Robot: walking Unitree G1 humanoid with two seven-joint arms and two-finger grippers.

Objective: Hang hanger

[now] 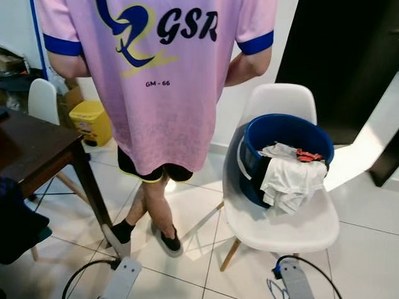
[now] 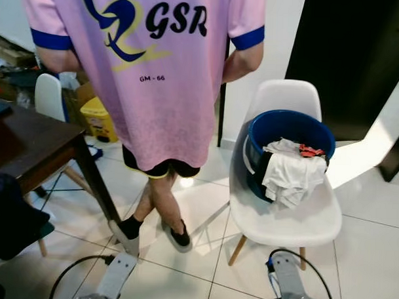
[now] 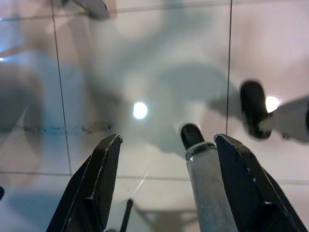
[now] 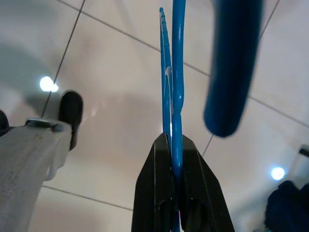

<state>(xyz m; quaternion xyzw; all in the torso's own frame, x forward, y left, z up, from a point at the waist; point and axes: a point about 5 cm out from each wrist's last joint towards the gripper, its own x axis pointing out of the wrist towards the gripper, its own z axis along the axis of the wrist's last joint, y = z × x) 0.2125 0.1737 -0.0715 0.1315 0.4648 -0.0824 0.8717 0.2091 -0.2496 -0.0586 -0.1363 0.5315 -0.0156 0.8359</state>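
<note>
The right gripper (image 4: 171,145) hangs low over the tiled floor (image 4: 106,121), its jaws pinched tight on a blue hanger (image 4: 173,72); the thin blue bars run straight out from between the two black fingers, and a thicker blue part of the same plastic, blurred and close to the lens, shows just beside them. The left gripper (image 3: 166,145) also points down at the floor, its jaws spread wide with nothing between them; beyond them a silver leg of the robot with a black foot (image 3: 192,135) stands on the glossy tiles. From the head views, both silver arms reach only into the bottom edge, the left arm (image 1: 119,281) with a black cable looping beside it and the right arm (image 1: 296,281) near the front of a white chair (image 1: 282,224). On the seat of that chair sits a blue bucket (image 1: 289,129), tipped toward the chair back, with white cloth (image 1: 290,182) draped over its front rim and something small and red (image 1: 309,155) lying on top of the cloth. A person (image 1: 156,76) in a pink shirt with blue sleeve bands and black shorts stands with their back to the camera, legs crossed at the ankles, to the left of the chair. A dark wooden desk (image 1: 29,150) stands at the robot's left, its leg close to the person's feet. Behind it are a second white chair (image 1: 42,99) and a yellow bin (image 1: 92,119) by the wall. A dark door (image 1: 340,56) stands behind the chair with the bucket.
</note>
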